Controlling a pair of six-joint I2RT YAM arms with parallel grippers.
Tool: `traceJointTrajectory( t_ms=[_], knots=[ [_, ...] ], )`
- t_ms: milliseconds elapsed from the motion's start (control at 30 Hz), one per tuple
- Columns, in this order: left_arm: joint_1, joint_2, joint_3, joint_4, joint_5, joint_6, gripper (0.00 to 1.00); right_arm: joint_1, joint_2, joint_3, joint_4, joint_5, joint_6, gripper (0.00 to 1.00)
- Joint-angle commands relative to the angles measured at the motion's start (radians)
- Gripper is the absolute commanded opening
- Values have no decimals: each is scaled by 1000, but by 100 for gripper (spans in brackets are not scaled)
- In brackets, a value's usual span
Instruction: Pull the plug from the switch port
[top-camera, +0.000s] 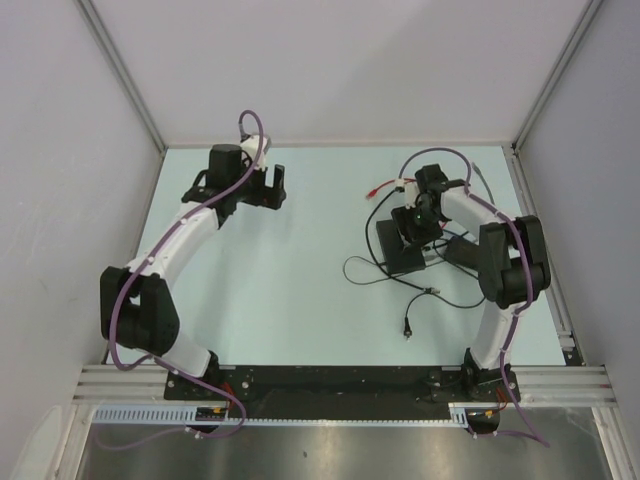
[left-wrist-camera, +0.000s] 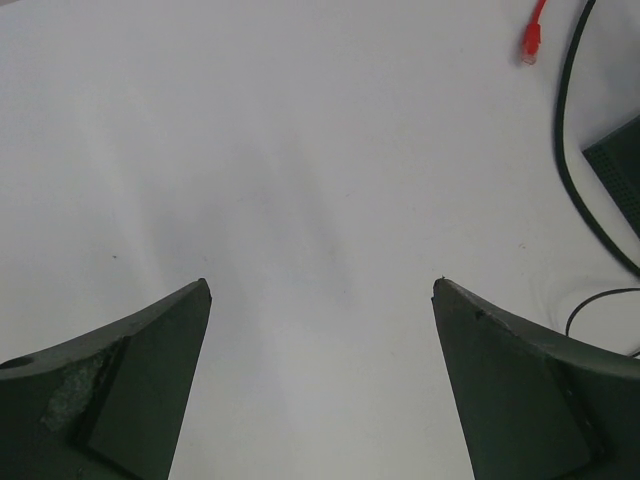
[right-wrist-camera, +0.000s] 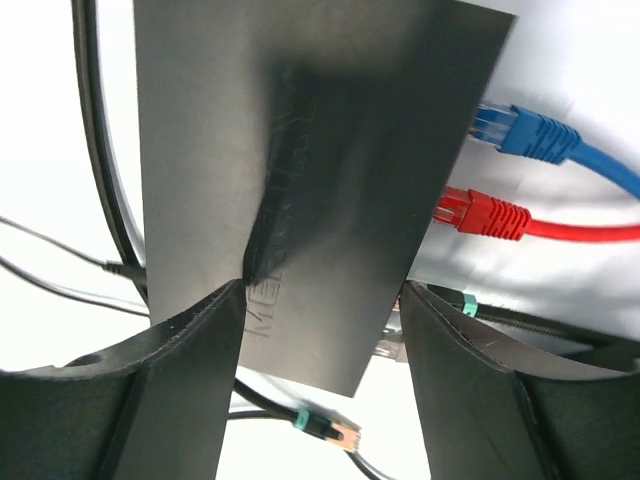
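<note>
The switch (right-wrist-camera: 320, 150) is a flat matte-black box lying under my right gripper (right-wrist-camera: 320, 290); it also shows in the top view (top-camera: 400, 250). A blue plug (right-wrist-camera: 520, 132) and a red plug (right-wrist-camera: 485, 215) sit in sockets on its right edge. The right gripper's jaws stand partly apart just over the switch: the left finger overlaps its top face and the right fingertip is at its right edge. I see no grip on anything. My left gripper (left-wrist-camera: 320, 290) is wide open and empty over bare table, far left of the switch (left-wrist-camera: 622, 170).
A loose black cable end with a teal band (right-wrist-camera: 325, 430) lies near the switch's near corner. A loose red plug (left-wrist-camera: 530, 42) lies on the table between the arms. Thin black leads (top-camera: 400, 285) loop in front of the switch. White walls enclose the table.
</note>
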Motion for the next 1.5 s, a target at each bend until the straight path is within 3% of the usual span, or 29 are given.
traceJointTrajectory(
  t_ms=[0, 333, 567, 633, 733, 1033, 1067, 1100, 1133, 1167, 1300, 1467],
  knots=[
    [10, -69, -5, -5, 34, 20, 99, 69, 23, 5, -12, -110, 66, 66],
    [15, -90, -11, -63, 48, 32, 99, 160, 182, 192, -15, -258, 147, 61],
    [15, -90, 15, -105, 44, 23, 99, 216, 354, 483, -53, -348, 167, 61],
    [15, -98, 13, -105, 41, 23, 99, 216, 368, 513, -82, -341, 155, 64],
    [15, -96, 9, -91, 41, 23, 99, 213, 356, 592, -165, -298, 115, 81],
    [15, -8, -36, 13, 177, -22, 96, 96, 276, 674, -160, -281, 61, 83],
    [15, 20, -42, 24, 215, -20, 92, 86, 296, 689, -149, -279, 61, 83],
    [15, 32, -42, 31, 250, -8, 70, 77, 346, 750, -144, -279, 64, 83],
    [15, 54, -40, 32, 295, 33, 44, 69, 385, 789, -142, -288, 70, 83],
    [15, 96, -18, -3, 380, 61, 1, 69, 419, 827, -142, -298, 75, 83],
    [7, 228, 55, -152, 556, 164, 0, 78, 584, 991, -98, -357, 79, 84],
    [-5, 330, 116, -238, 646, 247, 0, 100, 698, 1112, -43, -377, 119, 66]
  ],
)
